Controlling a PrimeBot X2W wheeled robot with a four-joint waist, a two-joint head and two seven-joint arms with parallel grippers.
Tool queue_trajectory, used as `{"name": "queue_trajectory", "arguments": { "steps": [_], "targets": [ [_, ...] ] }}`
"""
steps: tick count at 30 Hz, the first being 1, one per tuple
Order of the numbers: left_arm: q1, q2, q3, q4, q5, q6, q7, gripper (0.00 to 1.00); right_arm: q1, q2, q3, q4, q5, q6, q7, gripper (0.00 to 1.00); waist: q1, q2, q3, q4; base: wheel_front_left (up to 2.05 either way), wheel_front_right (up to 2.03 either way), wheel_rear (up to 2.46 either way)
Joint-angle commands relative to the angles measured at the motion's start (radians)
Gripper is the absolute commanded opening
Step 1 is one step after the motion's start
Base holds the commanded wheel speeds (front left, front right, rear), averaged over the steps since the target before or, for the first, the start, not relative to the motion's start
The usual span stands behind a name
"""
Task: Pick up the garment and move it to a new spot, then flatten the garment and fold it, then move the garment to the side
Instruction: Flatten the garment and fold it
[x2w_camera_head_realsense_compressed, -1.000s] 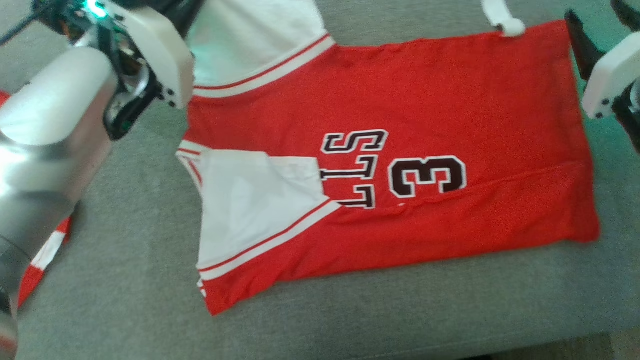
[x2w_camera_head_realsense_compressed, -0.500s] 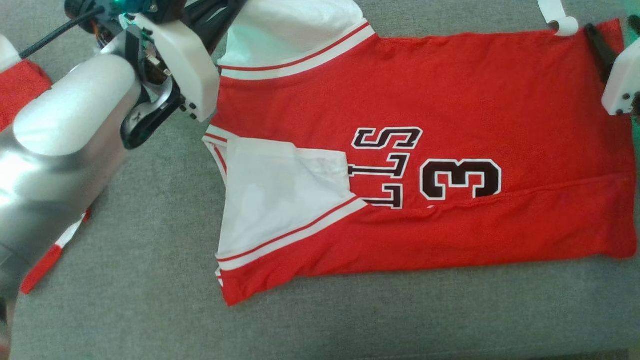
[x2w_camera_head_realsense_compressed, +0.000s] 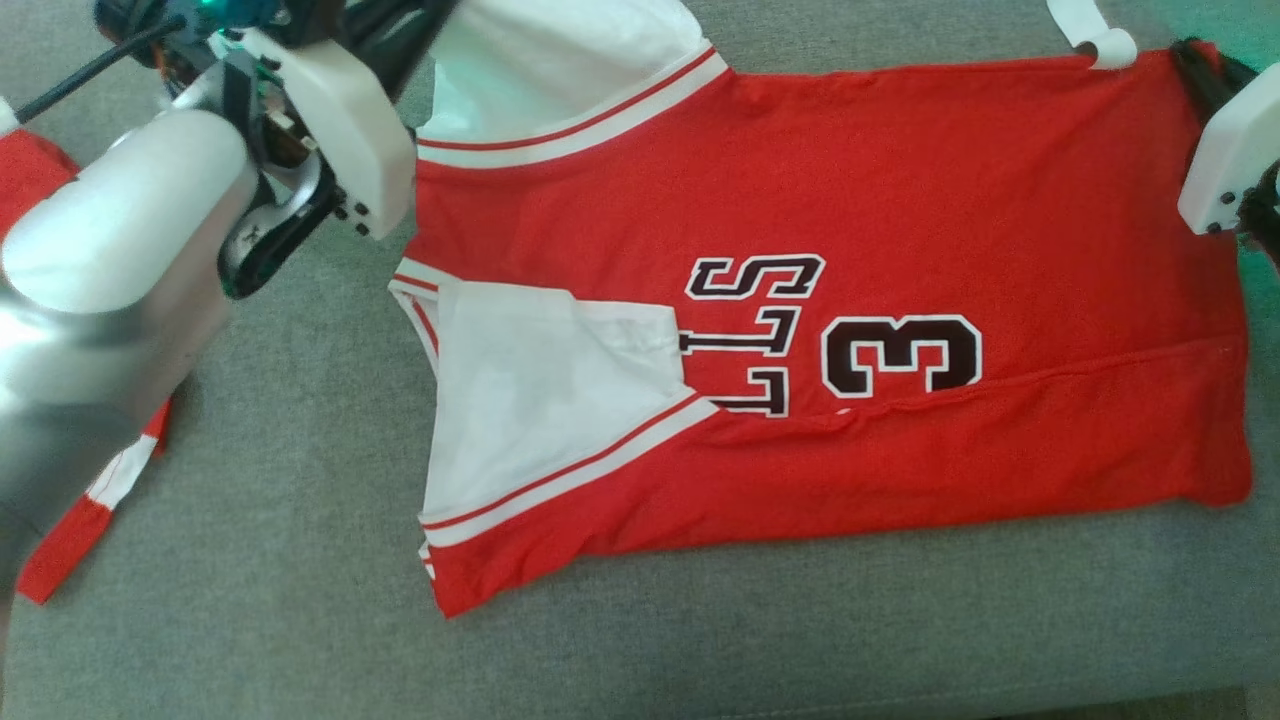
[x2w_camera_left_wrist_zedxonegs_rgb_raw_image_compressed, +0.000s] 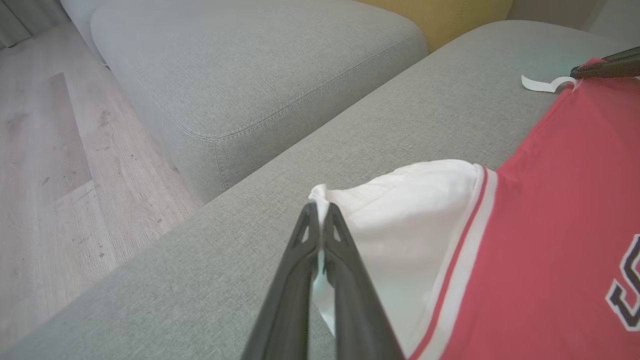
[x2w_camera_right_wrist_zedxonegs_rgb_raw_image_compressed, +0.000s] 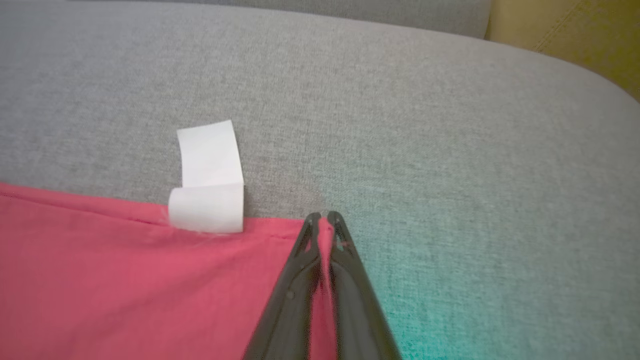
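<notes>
A red and white jersey (x2w_camera_head_realsense_compressed: 900, 180) lies spread sideways on the grey sofa seat (x2w_camera_head_realsense_compressed: 700, 650), shoulders toward the robot's left and hem toward its right. Its near long side is folded up over the body along a crease that cuts across the lettering.

The left gripper (x2w_camera_left_wrist_zedxonegs_rgb_raw_image_compressed: 318, 209) has its fingers pressed together on the white shoulder corner at the far edge, with a little cloth poking out past the tips. The right gripper (x2w_camera_right_wrist_zedxonegs_rgb_raw_image_compressed: 321, 217) is pinched tight on the far hem corner, just beside a curled white tag (x2w_camera_right_wrist_zedxonegs_rgb_raw_image_compressed: 210, 190).

Beyond that far edge the seat is bare grey. On the left side it drops away to the floor (x2w_camera_left_wrist_zedxonegs_rgb_raw_image_compressed: 45, 165), and another cushion (x2w_camera_left_wrist_zedxonegs_rgb_raw_image_compressed: 240, 65) sits across the gap. A strip of bare seat runs between the jersey's near edge and the front of the sofa. To the left, under the left arm, lies a second cloth (x2w_camera_head_realsense_compressed: 55, 545), red with white trim, possibly another jersey.
</notes>
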Motion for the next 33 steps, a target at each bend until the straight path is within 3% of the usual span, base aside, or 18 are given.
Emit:
{"name": "queue_trajectory", "arguments": {
  "steps": [1,17,27,33],
  "targets": [
    [-0.061,0.047,0.043,-0.005,0.015,0.013,-0.016,0.00,-0.009,-0.027,0.009,-0.012,0.019,0.007,-0.031,0.00,0.0000,0.0000,-0.003,-0.004,0.00,0.00,0.00],
    [-0.125,0.025,0.100,0.109,0.053,0.053,-0.201,0.00,-0.074,-0.037,0.071,-0.051,0.111,0.007,-0.324,0.00,0.0000,0.0000,-0.018,-0.029,0.00,0.00,0.00],
    [-0.067,0.022,0.067,0.138,0.021,0.009,-0.187,0.00,-0.010,-0.064,0.151,-0.076,0.224,0.007,-0.289,0.00,0.0000,0.0000,-0.065,-0.025,0.00,0.00,0.00],
    [0.002,0.067,0.030,0.052,-0.019,-0.012,-0.138,0.00,0.048,-0.120,0.212,-0.107,0.302,0.007,-0.224,0.00,0.0000,0.0000,-0.113,-0.015,0.00,0.00,0.00]
  ]
}}
